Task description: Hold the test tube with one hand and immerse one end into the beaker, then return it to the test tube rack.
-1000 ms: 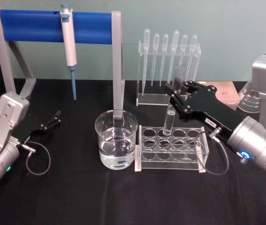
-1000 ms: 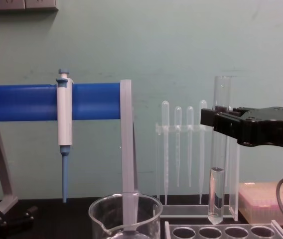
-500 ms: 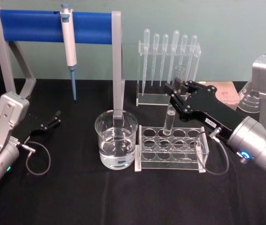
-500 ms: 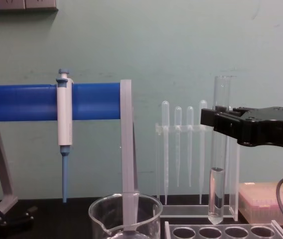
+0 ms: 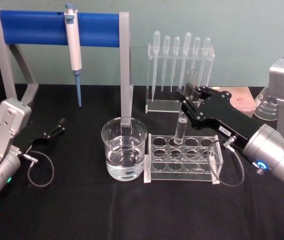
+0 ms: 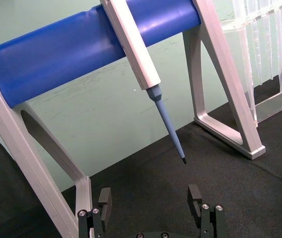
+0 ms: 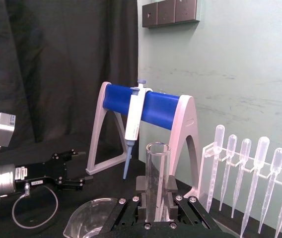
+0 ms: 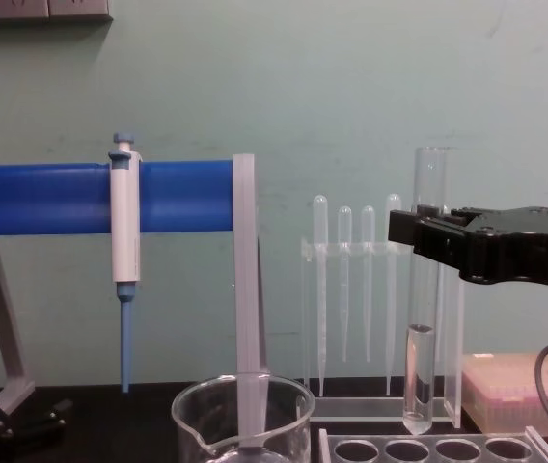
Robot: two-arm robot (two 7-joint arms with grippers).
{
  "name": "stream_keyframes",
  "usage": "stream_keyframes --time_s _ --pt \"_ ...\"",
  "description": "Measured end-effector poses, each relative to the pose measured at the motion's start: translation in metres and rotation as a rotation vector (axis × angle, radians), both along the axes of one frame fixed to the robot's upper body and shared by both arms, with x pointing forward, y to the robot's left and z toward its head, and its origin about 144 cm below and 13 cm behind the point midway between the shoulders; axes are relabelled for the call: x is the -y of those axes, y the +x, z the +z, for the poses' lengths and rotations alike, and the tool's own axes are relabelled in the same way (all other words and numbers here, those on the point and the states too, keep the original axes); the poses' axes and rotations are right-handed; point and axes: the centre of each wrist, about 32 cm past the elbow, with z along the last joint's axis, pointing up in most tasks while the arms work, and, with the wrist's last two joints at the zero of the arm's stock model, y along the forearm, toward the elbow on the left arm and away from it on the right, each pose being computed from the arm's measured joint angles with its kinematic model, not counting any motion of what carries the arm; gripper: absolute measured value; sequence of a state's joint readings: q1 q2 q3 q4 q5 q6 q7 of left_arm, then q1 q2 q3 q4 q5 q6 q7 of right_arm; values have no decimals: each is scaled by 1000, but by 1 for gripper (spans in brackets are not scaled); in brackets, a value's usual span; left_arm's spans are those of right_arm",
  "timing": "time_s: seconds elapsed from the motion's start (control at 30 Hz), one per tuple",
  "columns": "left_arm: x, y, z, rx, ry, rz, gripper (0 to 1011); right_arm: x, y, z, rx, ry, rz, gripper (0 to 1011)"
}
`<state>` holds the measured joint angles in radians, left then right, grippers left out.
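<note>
Right gripper (image 5: 188, 96) clamps the upright test tube (image 5: 179, 131), its end just above the rack (image 5: 213, 156) beside the beaker (image 5: 108, 150); likely the carrying step, next needing lift over the beaker rim; left gripper (image 5: 57, 127) rests open near the table's (image 5: 82, 210) left edge.

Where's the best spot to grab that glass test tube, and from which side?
Grip the upper third, just below the rim, coming in level from the side, as the right gripper holds it. The test tube stands upright, slim and round. What looks like liquid sits low in it, and its bottom must stay free for the test tube rack. The left gripper is parked, open.
</note>
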<state>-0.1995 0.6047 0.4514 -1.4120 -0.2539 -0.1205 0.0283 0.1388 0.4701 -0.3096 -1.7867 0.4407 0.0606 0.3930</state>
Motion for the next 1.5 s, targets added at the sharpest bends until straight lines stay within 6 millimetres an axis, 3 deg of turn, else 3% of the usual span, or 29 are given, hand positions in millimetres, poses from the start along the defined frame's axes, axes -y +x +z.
stream_keyframes --time_s 1.5 --pt "0 0 0 0 0 0 1000 0 0 0 0 0 0 225"
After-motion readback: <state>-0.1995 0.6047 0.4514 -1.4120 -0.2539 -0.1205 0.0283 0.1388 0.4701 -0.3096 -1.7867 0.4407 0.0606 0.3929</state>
